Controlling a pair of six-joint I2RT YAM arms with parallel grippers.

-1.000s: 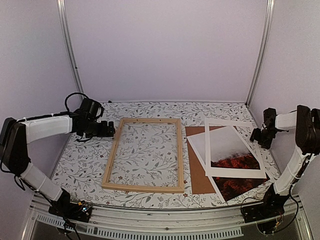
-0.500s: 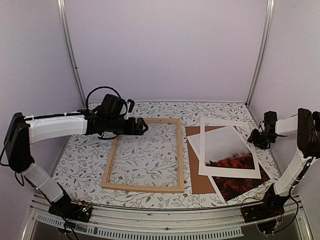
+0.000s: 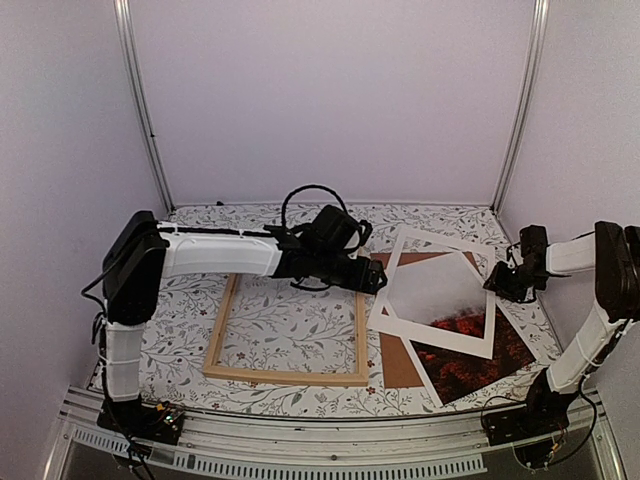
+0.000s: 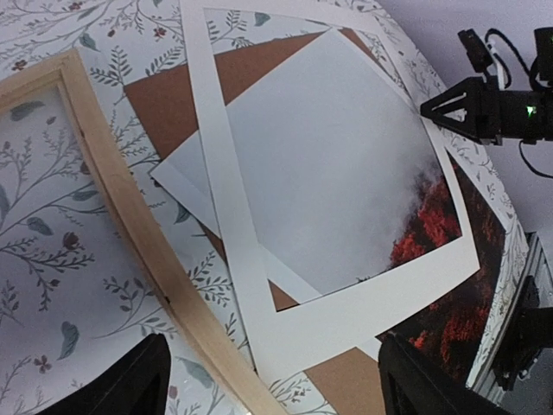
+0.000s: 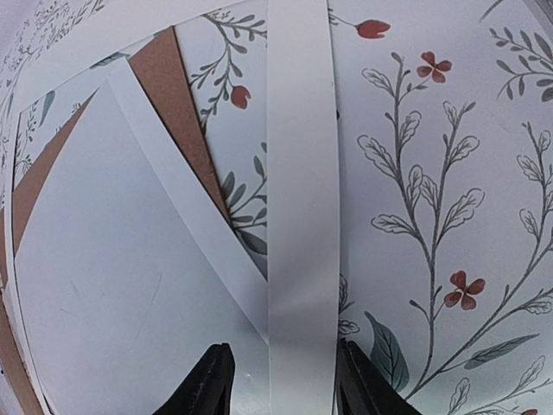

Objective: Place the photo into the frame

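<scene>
Floral tabletop (image 3: 160,325); pale wooden frame (image 3: 285,376) lying flat left of centre; to its right a skewed brown board (image 3: 398,362); on the board a tilted white mat (image 3: 430,338) over the photo (image 3: 440,290), whose far half is misty grey-white and near half red-orange foliage; left arm (image 3: 215,255), jaws spread wide and released above the frame's right strip; right arm (image 3: 575,250), jaws straddling the mat's strip, and I cannot tell whether they grip it.

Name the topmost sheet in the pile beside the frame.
The white mat with the rectangular opening: it overlaps both the photo and the brown backing board.
</scene>
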